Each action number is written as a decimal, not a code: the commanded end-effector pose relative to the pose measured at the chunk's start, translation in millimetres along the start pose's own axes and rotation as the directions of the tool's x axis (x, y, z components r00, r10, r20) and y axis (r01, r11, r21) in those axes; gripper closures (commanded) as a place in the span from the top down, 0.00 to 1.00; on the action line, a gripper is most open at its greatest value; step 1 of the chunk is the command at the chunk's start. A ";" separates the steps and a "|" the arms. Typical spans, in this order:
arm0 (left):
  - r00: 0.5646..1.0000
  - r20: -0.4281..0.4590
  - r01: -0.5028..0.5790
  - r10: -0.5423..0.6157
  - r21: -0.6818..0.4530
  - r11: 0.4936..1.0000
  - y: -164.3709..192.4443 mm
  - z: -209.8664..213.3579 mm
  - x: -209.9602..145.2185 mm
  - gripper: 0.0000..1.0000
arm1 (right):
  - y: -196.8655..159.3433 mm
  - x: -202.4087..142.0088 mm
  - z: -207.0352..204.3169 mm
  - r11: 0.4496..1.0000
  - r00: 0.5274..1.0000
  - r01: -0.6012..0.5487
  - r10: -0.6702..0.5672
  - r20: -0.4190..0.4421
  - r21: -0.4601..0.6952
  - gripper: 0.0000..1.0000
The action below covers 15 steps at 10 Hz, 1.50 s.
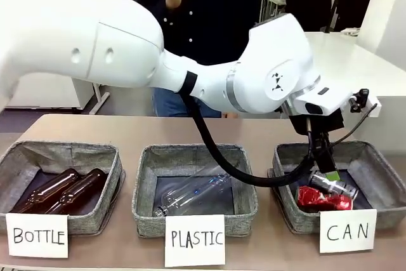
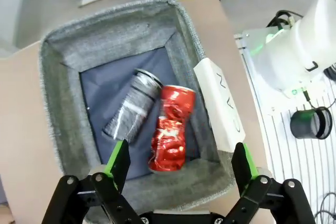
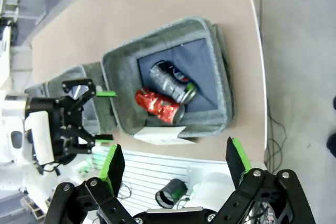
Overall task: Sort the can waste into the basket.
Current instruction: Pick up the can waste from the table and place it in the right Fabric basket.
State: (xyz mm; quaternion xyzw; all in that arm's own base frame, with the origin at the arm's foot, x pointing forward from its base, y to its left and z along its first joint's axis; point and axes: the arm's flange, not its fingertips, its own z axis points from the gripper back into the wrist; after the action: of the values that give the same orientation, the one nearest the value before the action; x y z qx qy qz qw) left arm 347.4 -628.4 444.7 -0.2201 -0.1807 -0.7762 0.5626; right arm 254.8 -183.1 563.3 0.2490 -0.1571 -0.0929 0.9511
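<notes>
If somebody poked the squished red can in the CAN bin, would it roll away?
Probably not far. The red can looks crumpled and dented, so it would likely wobble rather than roll smoothly. It lies on its side against the black can, inside the basket, whose walls would stop it. It probably feels light and bends easily, given its creases.

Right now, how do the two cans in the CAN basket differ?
The black can keeps a round, mostly smooth body; the red can is crumpled. The black can is dark with silver ends, the red one glossy red. Both lie on their sides, next to each other, on the dark floor of the basket, free of either gripper.
</notes>
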 end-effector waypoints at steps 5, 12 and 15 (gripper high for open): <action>0.967 -0.054 -0.255 0.249 -0.166 0.953 -42.7 112.6 -72.3 1.00 | 15.6 4.8 -6.3 1.000 1.000 -0.013 0.013 -0.020 -0.016 1.00; 0.497 0.463 -0.638 0.734 -0.378 0.671 -142.1 300.0 -318.0 1.00 | 196.5 11.3 -143.7 0.879 0.955 -0.044 0.177 -0.239 0.475 1.00; 0.115 0.612 -0.494 0.783 -0.648 0.579 -174.7 330.6 -419.5 1.00 | 207.8 28.5 -136.5 0.562 0.874 0.389 0.027 -0.486 0.730 1.00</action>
State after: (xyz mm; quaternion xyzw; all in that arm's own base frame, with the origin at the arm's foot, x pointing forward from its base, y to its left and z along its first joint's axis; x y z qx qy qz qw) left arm 338.9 -78.6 493.4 -0.6655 -0.1786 -0.2860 0.6659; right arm 339.0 70.7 553.9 0.5863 0.0064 0.0219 0.8098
